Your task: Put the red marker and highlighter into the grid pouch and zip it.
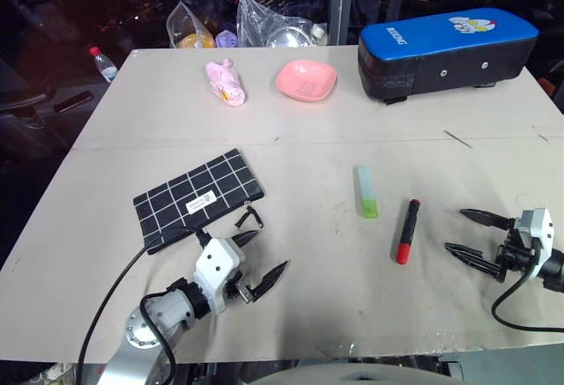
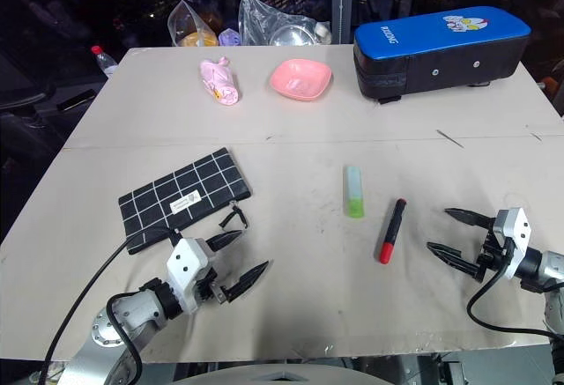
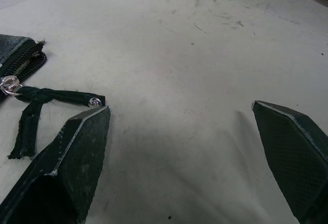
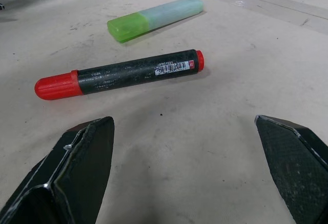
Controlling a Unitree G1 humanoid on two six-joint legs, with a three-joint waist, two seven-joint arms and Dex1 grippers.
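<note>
The grid pouch [image 1: 199, 197] lies flat on the left half of the table, its black zipper pull [image 1: 249, 218] trailing off its right corner. My left gripper [image 1: 264, 255] hovers open just in front of that pull, nothing between its fingers. The highlighter [image 1: 366, 192], mint with a green end, lies mid-table. Just right of it rests the red marker [image 1: 407, 231], black with a red cap. My right gripper [image 1: 470, 234] is open to the right of the marker, apart from it; the right wrist view has the marker [image 4: 120, 74] lying crosswise ahead of the fingers.
Along the far edge stand a blue-topped black case [image 1: 445, 54], a pink bowl [image 1: 306, 80], a pink wrapped bundle [image 1: 226, 81] and clear plastic bags [image 1: 275, 24]. A small bottle [image 1: 103, 63] sits off the far left corner. A seam [image 1: 308, 143] crosses the table.
</note>
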